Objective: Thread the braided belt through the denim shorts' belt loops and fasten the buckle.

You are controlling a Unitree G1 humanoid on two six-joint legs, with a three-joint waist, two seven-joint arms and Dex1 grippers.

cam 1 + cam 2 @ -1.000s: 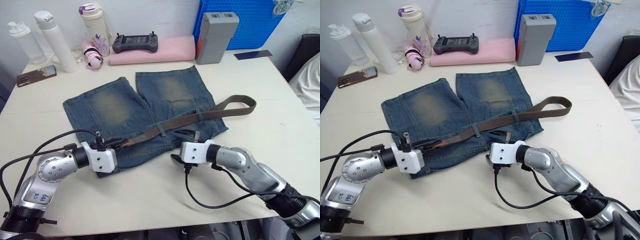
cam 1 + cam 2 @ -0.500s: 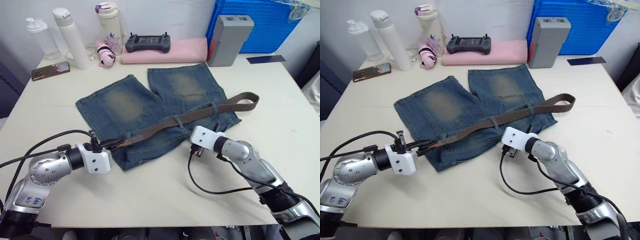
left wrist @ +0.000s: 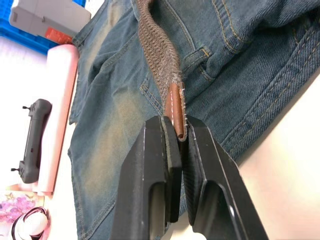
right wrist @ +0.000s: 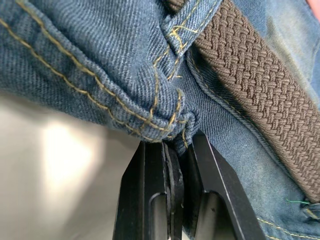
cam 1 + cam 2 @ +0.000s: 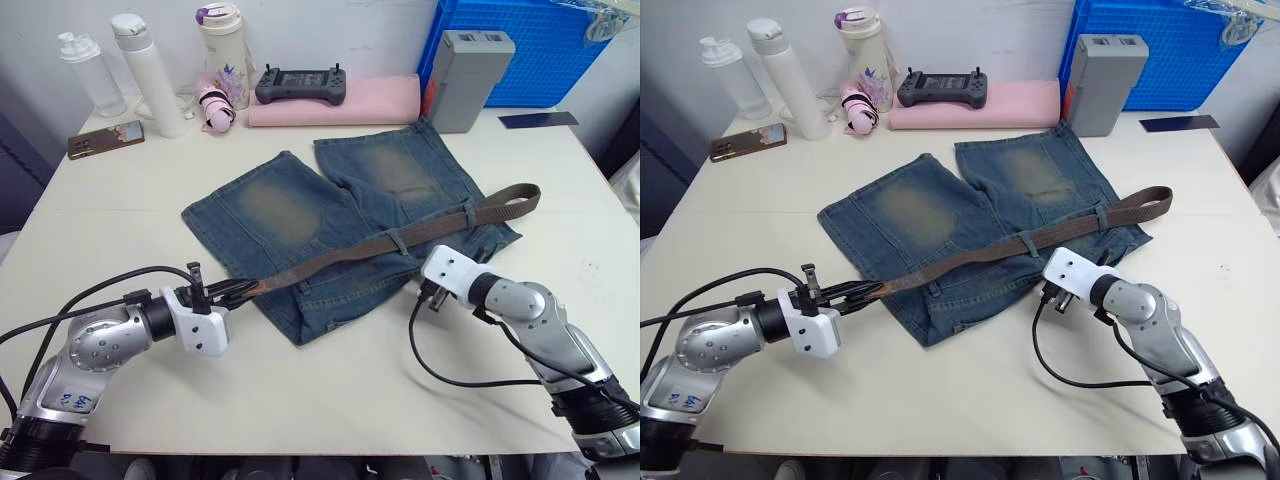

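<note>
Two holds are in place: your left gripper (image 3: 178, 131) pinches the leather tip (image 3: 176, 107) of the belt (image 5: 400, 240), and your right gripper (image 4: 181, 150) is clamped on a bunched fold at the waistband of the shorts (image 5: 330, 210). The shorts lie flat on the table (image 5: 120, 210), legs pointing away from you, with the belt running across the waistband under a loop (image 5: 399, 242) and trailing off past the right side. Expect both to be light and limp. The woven strap will likely sag and stretch when pulled, so the stiffer leather tip looks the best place to lead from. Denim will drag along unless you anchor it near the loop.
</note>
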